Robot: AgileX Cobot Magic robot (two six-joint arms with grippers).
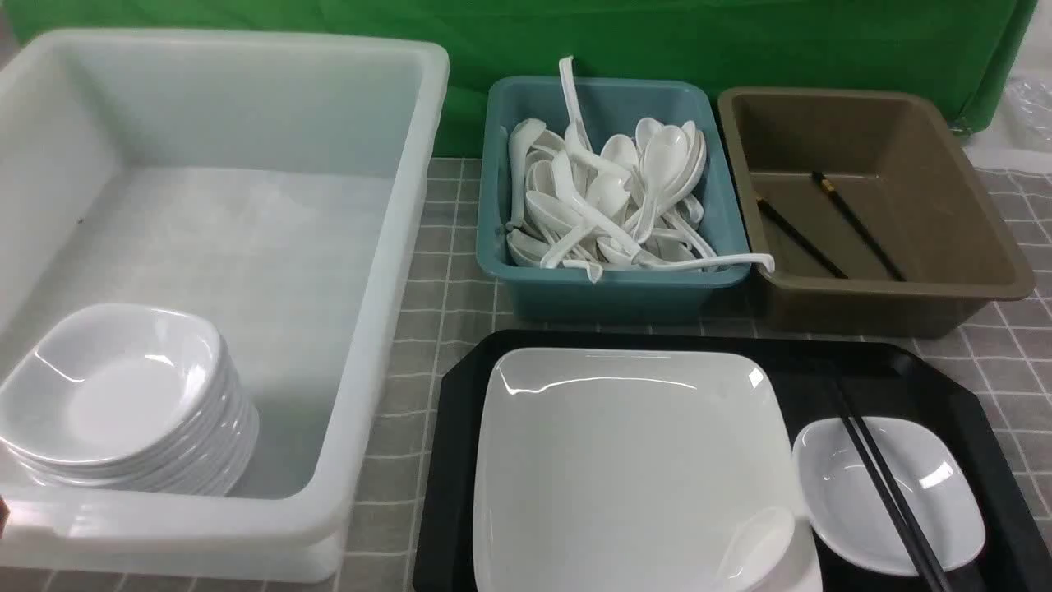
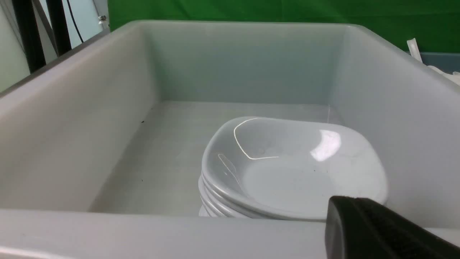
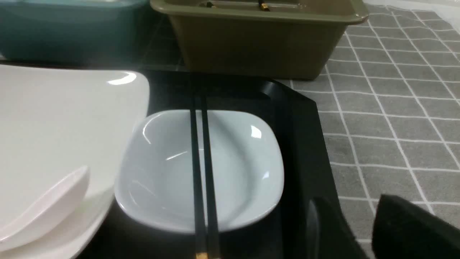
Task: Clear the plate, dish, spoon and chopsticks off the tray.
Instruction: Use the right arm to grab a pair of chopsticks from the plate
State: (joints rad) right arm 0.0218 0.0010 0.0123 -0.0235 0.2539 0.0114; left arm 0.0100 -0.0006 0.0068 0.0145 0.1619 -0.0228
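The black tray [image 1: 822, 370] lies at the near centre-right. On it rests the large white plate [image 1: 625, 460], and the white spoon [image 1: 756, 547] lies on the plate's near right corner. To the right of the plate sits the small dish [image 1: 888, 493], with the black chopsticks [image 1: 883, 485] laid across it. In the right wrist view my right gripper [image 3: 350, 201] is open and empty, by the tray's right rim [image 3: 298, 144], beside the dish [image 3: 230, 169]. My left gripper [image 2: 359, 216] is shut on nothing, at the white tub's near wall.
A big white tub [image 1: 386, 288] at the left holds a stack of small dishes [image 1: 123, 395]. Behind the tray stand a teal tub [image 1: 608, 288] full of white spoons and a brown tub [image 1: 970, 288] holding chopsticks. Grey checked cloth covers the table.
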